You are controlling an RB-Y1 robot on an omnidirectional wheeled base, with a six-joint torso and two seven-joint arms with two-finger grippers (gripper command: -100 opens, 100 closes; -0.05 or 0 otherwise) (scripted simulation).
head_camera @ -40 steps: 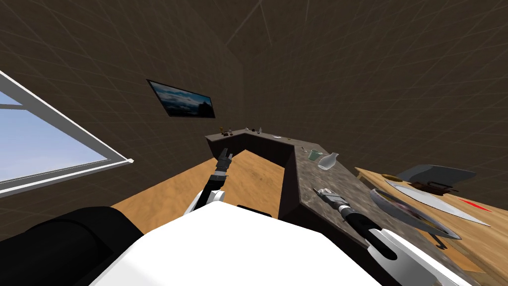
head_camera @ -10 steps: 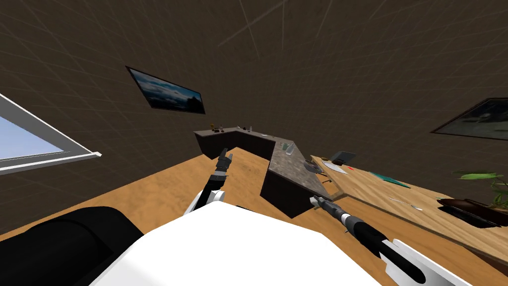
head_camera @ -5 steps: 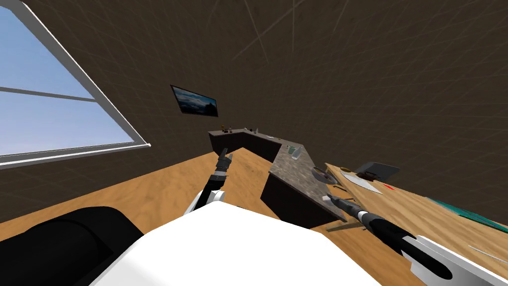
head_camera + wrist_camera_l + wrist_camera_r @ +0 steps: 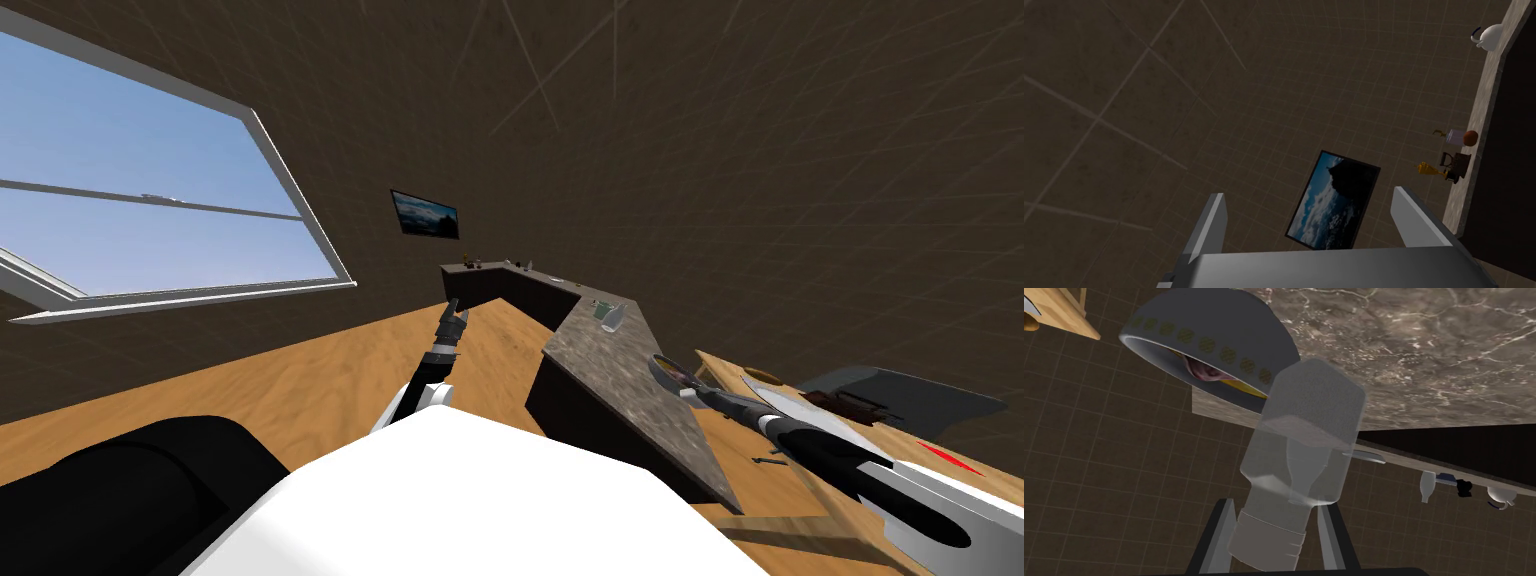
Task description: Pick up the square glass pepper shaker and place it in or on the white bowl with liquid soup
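Right gripper (image 4: 1274,513) clamped on pepper shaker (image 4: 1304,453); left gripper (image 4: 1310,195) spread wide, holding nothing.

Shaker: clear, faceted glass body, waisted inside, with grey contents showing through the base at one end and a ribbed grey collar at the other. Both right blades press the collar end; the base points away from the hand, close to the rim of the bowl (image 4: 1224,318). Contact there cannot be judged. Bowl: rounded grey outside, band of yellowish dots under the rim, pink and yellow inside, on the veined brown stone counter (image 4: 1424,353). Left arm low over the wood floor (image 4: 300,390).
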